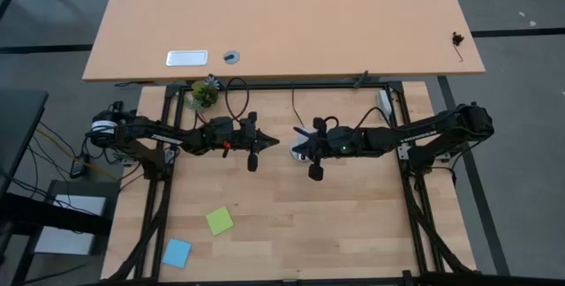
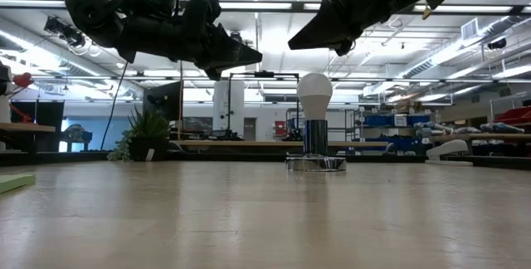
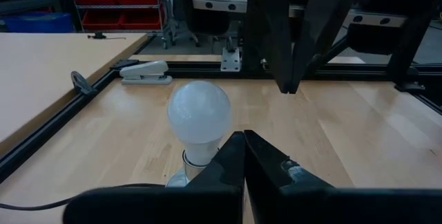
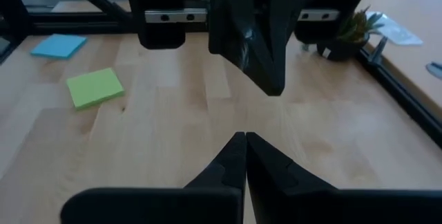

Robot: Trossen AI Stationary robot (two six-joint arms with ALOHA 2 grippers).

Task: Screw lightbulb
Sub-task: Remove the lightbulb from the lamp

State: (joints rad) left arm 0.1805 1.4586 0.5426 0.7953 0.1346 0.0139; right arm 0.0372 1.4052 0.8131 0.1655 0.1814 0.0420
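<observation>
lightbulb (image 2: 314,95) upright in socket (image 2: 315,163) — no legible writing

The lightbulb (image 2: 314,93) stands upright in a silver socket (image 2: 315,163), below and between 2 raised, closed grippers: left gripper (image 2: 254,55), right gripper (image 2: 295,45).

lightbulb (image 2: 314,95) | white, frosted | upright in socket | table centre

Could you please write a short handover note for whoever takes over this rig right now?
Left gripper: shut, empty, raised over the table's middle.
Right gripper: shut, empty, raised, facing the left one tip to tip.
Lightbulb: upright in the silver socket on the table, between and below the two grippers, touched by neither.
Done: bulb stands seated in the socket.
Left: cannot tell whether it is fully tight; check before parking the arms.
</observation>
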